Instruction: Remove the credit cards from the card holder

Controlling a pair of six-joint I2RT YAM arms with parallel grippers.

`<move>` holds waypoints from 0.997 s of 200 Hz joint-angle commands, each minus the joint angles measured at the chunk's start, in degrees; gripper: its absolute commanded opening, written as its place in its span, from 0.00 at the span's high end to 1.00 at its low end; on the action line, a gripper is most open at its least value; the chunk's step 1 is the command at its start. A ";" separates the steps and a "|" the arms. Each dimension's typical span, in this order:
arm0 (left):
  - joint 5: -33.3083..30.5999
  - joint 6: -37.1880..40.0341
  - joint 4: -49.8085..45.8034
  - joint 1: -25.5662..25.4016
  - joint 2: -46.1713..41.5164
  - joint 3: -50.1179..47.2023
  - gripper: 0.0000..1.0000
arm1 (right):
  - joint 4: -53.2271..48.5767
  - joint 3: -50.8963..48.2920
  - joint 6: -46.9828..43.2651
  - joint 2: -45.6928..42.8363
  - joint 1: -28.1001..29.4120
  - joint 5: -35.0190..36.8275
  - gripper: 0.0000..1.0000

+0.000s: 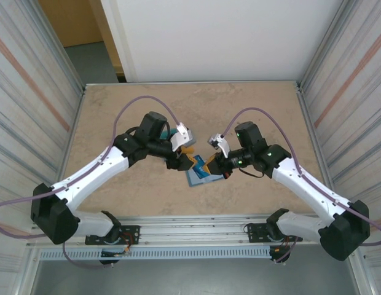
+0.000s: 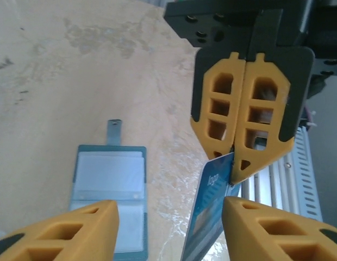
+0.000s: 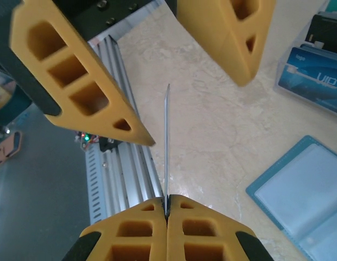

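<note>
A blue credit card (image 2: 207,217) stands on edge above the table, and my right gripper (image 2: 234,175) is shut on its corner. Seen edge-on in the right wrist view, the card (image 3: 167,147) rises from my right gripper (image 3: 167,202). My left gripper (image 2: 169,211) is open, with one finger on each side of the card and a gap to both. The same left gripper (image 3: 197,111) straddles the card's top in the right wrist view. The steel-blue card holder (image 2: 110,182) lies open and flat on the table below, its tab pointing away. Both grippers meet over the holder (image 1: 198,178).
Cards, one blue and one black, stand together in a clear box on the table beyond the holder (image 3: 307,198). The slotted aluminium rail (image 3: 122,174) at the table's near edge runs well away from the held card. Corrugated walls close both sides.
</note>
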 commanded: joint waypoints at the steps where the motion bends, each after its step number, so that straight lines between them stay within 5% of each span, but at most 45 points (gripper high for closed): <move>1: 6.38 2.80 -2.98 -0.09 0.67 2.22 0.56 | -2.27 2.12 -3.11 0.82 0.62 -2.84 0.95; 53: 9.49 5.23 -5.12 -0.59 1.09 2.03 1.00 | -1.57 2.90 -3.73 1.95 0.52 -3.10 0.95; 92: 9.24 4.52 -3.78 -0.53 -0.03 1.05 1.00 | 0.74 1.91 -1.98 1.01 -0.60 -2.81 0.87; 128: 5.03 -0.90 3.56 0.30 -4.01 -2.98 1.00 | 7.47 -2.35 3.62 -2.72 -4.71 -3.96 0.45; 199: -16.61 -34.38 42.81 1.49 -19.34 -24.33 1.00 | 44.11 -19.17 30.61 -10.35 -6.57 3.11 0.34</move>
